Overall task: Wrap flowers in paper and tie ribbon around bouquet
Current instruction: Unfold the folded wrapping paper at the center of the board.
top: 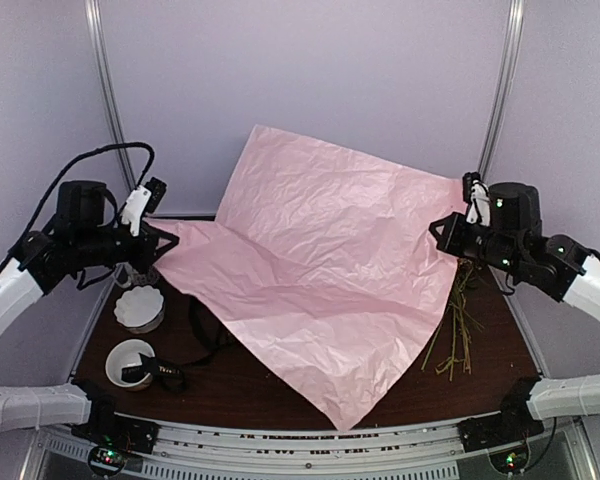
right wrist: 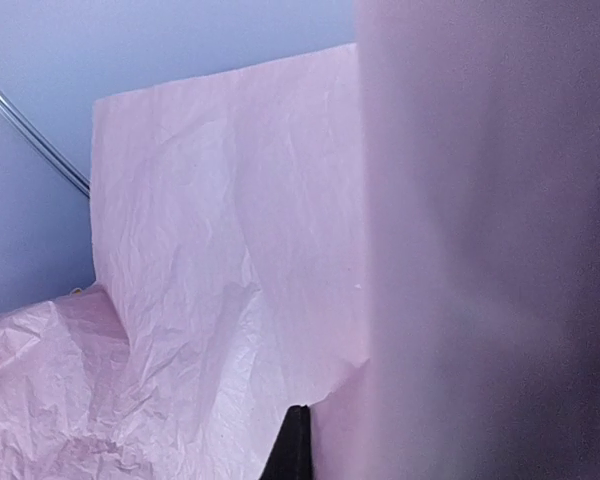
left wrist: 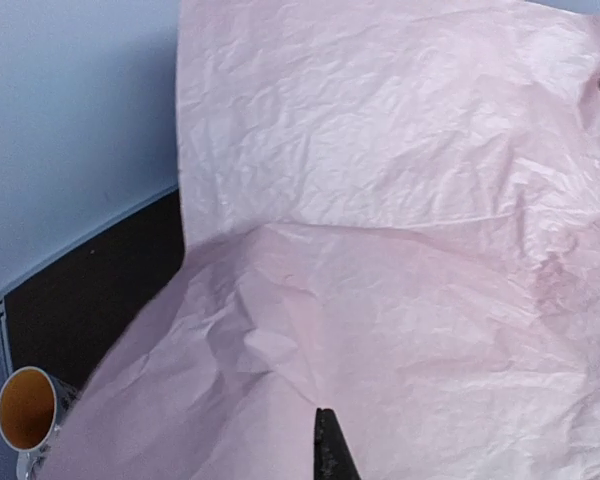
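Observation:
The crinkled lilac-pink paper is held up above the middle of the table, with its far part raised in front of the back wall. My left gripper is shut on the paper's left corner. My right gripper is shut on its right corner. In the left wrist view the paper fills the frame above the closed gripper. The right wrist view is the same: the paper above the closed gripper. Of the flowers only thin green stems show, at the paper's right edge. The black ribbon trails from the cup toward the paper.
A white cup and a white scalloped bowl stand at the front left. A different cup, orange-brown inside, shows at the left wrist view's lower left corner. The dark table is walled in behind and at the sides.

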You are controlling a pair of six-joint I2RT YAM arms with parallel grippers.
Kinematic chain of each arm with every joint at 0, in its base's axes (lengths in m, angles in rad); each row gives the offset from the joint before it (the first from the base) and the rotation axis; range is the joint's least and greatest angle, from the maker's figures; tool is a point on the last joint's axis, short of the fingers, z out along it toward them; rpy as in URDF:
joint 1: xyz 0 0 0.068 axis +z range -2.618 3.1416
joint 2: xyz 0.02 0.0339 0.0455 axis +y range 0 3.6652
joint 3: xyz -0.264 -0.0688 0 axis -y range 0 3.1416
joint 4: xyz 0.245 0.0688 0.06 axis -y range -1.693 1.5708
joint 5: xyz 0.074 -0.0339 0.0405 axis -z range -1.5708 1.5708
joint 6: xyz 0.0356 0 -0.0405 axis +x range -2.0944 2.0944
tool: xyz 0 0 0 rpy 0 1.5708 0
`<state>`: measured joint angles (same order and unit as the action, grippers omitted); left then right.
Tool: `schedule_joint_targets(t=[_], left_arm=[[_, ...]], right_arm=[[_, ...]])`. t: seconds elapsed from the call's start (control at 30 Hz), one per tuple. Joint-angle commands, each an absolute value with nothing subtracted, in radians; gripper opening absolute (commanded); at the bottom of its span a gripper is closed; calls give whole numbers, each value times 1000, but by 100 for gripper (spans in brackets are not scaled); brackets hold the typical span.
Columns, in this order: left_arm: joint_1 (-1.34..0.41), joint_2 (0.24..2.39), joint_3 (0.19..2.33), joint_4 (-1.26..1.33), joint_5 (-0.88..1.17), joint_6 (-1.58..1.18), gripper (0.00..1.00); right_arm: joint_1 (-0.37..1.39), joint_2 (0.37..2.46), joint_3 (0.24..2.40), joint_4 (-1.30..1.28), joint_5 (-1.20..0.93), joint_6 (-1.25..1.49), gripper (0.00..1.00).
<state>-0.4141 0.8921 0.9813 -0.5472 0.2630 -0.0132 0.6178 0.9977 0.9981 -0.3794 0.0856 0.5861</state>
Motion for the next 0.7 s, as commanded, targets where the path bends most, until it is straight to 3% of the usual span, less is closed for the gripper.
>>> schedule_joint_targets(t=[0.0, 0.27, 0.67], left_arm=[[-397, 1098, 1090, -511, 82, -146, 0], [-347, 1446, 1195, -482, -75, -176, 0], [-348, 1786, 1255, -346, -52, -55, 0]], right_arm=[[616, 971, 847, -428, 159, 622, 0], [655, 1045, 640, -216, 46, 773, 0], [706, 1035, 476, -188, 104, 888, 0]])
